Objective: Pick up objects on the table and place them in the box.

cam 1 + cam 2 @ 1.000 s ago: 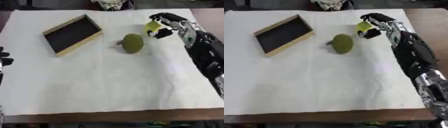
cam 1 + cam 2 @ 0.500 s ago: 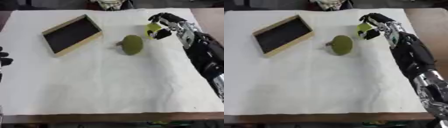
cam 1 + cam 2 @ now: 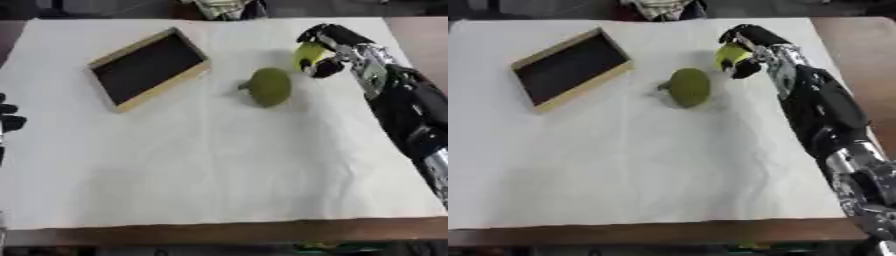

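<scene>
Right arm reaching in from the worktop's [image 3: 219,165] right side toward its far right part, right hand [image 3: 331,49] down at the tabletop, fingers [image 3: 325,34] curled round a yellow-green object [image 3: 307,54], left hand [image 3: 9,120] at the worktop's left edge, only dark fingertips showing

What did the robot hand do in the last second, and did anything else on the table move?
The right robot hand, still curled round the small yellow object, drifted slightly left, toward the green fruit and the box. It let go of nothing. The green fruit and the box stayed in place on the white cloth, and the left robot hand stayed at the left edge.
</scene>
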You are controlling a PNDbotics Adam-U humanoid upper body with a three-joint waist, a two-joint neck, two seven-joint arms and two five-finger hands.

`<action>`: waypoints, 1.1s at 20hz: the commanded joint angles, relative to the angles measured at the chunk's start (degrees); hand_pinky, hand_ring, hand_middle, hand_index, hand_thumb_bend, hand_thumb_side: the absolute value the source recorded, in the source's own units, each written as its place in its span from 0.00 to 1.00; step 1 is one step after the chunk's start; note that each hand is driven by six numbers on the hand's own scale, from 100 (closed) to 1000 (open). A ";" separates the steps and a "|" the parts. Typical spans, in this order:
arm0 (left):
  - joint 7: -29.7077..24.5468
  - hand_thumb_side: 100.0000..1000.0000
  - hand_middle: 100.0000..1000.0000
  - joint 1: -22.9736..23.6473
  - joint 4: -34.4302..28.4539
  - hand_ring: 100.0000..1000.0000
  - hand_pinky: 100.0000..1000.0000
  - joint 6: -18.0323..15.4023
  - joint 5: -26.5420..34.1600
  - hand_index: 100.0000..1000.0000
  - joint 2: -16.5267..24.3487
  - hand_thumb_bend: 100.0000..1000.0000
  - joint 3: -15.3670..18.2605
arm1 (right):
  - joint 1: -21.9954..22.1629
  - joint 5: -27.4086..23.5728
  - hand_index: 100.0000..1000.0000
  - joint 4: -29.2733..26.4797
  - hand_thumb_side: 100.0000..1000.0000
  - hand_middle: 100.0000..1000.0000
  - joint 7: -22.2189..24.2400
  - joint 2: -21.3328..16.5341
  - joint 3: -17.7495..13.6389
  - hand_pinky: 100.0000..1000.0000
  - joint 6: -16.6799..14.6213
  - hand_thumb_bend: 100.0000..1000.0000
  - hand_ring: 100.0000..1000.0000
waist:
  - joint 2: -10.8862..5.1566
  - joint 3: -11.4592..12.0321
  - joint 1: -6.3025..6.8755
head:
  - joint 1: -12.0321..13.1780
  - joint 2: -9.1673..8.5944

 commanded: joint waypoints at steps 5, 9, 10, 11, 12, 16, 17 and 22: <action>-0.10 0.68 0.54 -0.68 -0.95 0.54 0.63 -0.10 0.23 0.74 0.59 0.00 -0.08 | -2.02 -2.33 0.81 -5.83 0.00 0.52 0.10 -1.72 1.38 0.64 -2.42 0.00 0.69 | -0.95 -0.09 0.01 | 0.28 0.27; -0.16 0.68 0.54 -0.59 -0.92 0.54 0.63 -0.12 0.23 0.74 0.64 0.00 -0.14 | -3.38 -4.55 0.81 -9.18 0.00 0.53 1.24 -1.00 2.64 0.65 -3.91 0.00 0.70 | -1.17 0.05 -0.06 | 0.19 0.27; -0.20 0.68 0.55 -0.57 -0.91 0.54 0.63 -0.12 0.24 0.74 0.64 0.00 -0.19 | -3.90 -5.02 0.81 -9.89 0.00 0.53 1.63 -0.62 2.97 0.65 -4.24 0.00 0.70 | -1.25 0.14 -0.08 | 0.09 0.27; -0.24 0.68 0.55 -0.54 -0.90 0.54 0.63 -0.13 0.25 0.74 0.63 0.00 -0.23 | -4.36 -5.41 0.81 -10.38 0.00 0.53 2.03 -0.24 3.22 0.65 -4.41 0.00 0.70 | -1.33 0.22 -0.09 | 0.00 0.27; -0.29 0.68 0.55 -0.49 -0.88 0.54 0.63 -0.14 0.26 0.74 0.61 0.00 -0.27 | -4.90 -5.73 0.81 -10.74 0.00 0.53 2.43 0.30 3.44 0.65 -4.55 0.00 0.70 | -1.43 0.37 -0.11 | -0.14 0.27; -0.59 0.68 0.55 -0.53 -0.89 0.54 0.63 -0.21 0.35 0.74 0.57 0.00 -0.57 | -7.06 -5.68 0.82 -10.83 0.00 0.54 3.88 2.84 4.02 0.66 -4.70 0.00 0.71 | -1.60 1.82 -0.25 | -0.79 0.27; -0.66 0.68 0.55 -0.55 -0.90 0.54 0.63 -0.23 0.37 0.74 0.56 0.00 -0.63 | -7.50 -5.39 0.82 -10.60 0.00 0.54 4.14 3.41 4.06 0.66 -4.67 0.00 0.71 | -1.59 2.20 -0.27 | -0.93 0.27; -1.11 0.68 0.55 -0.90 -1.02 0.54 0.63 -0.32 0.40 0.74 0.43 0.00 -1.10 | -9.47 -3.50 0.82 -9.29 0.00 0.54 4.51 7.12 3.92 0.66 -3.90 0.00 0.70 | -1.27 4.22 -0.28 | -2.23 0.27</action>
